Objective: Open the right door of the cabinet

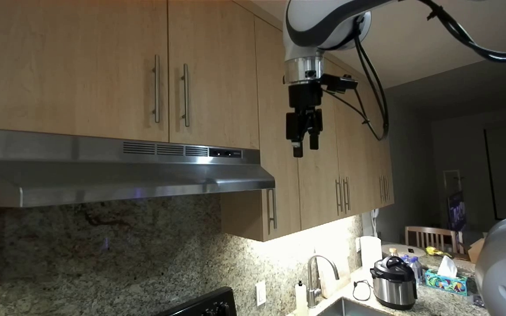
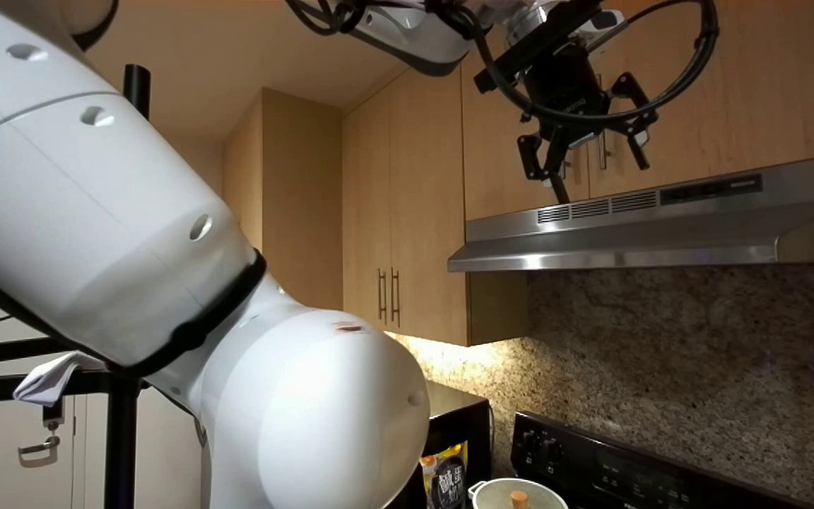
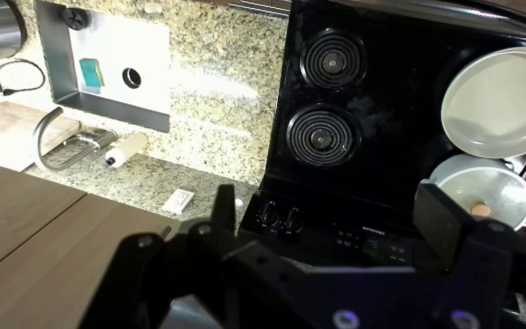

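Above the range hood sits the cabinet [image 1: 77, 66], with both of its light-wood doors closed flat. Its right door [image 1: 220, 83] carries a slim vertical metal handle [image 1: 186, 95] near the left edge. In an exterior view my gripper partly covers the cabinet's middle, though the right door [image 2: 746, 92] and its handle [image 2: 603, 152] still show. My gripper [image 1: 305, 147] hangs fingers down, appearing to the right of the right door and apart from its handle. Its fingers [image 3: 441, 214] are spread wide with nothing between them. Out of the wrist view lies the right door.
The steel hood [image 1: 103, 175] juts out below the cabinet. Taller doors [image 1: 279, 184] with low handles adjoin on the right. Below are the black stove [image 3: 381, 128], a pan [image 3: 496, 100], a lidded pot [image 3: 486, 187] and a faucet [image 3: 71, 155]. A cable [image 2: 704, 42] loops near the gripper.
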`<state>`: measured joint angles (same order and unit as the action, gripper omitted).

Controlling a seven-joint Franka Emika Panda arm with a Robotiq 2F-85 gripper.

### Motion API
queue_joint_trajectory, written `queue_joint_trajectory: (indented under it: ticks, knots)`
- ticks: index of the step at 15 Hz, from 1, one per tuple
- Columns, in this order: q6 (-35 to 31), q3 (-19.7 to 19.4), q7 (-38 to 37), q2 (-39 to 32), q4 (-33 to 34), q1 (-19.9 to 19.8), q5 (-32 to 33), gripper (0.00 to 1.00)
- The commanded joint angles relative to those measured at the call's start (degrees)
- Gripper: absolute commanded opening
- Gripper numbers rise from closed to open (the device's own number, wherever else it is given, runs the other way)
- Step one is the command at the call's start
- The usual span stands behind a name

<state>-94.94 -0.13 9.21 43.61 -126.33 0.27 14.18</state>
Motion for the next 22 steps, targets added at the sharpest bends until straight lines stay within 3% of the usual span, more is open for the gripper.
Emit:
queue_joint_trajectory:
  ticks: [1, 8, 16, 20, 22]
  knots:
    - [0.24, -0.37, -0.28, -0.1, 0.21, 0.57, 0.27, 1.0]
    - [-0.82, 0.21, -1.91, -0.41, 0.06, 0.4, 0.08, 1.0]
    - [-12.41, 7.24, -19.84, -4.8, 1.92, -1.75, 0.6, 1.0]
    - [-12.93, 10.55, -25.45, -8.93, 5.91, -2.51, 1.33, 1.0]
    - [-10.58, 10.26, -24.81, -10.58, 7.73, -1.71, -0.12, 1.0]
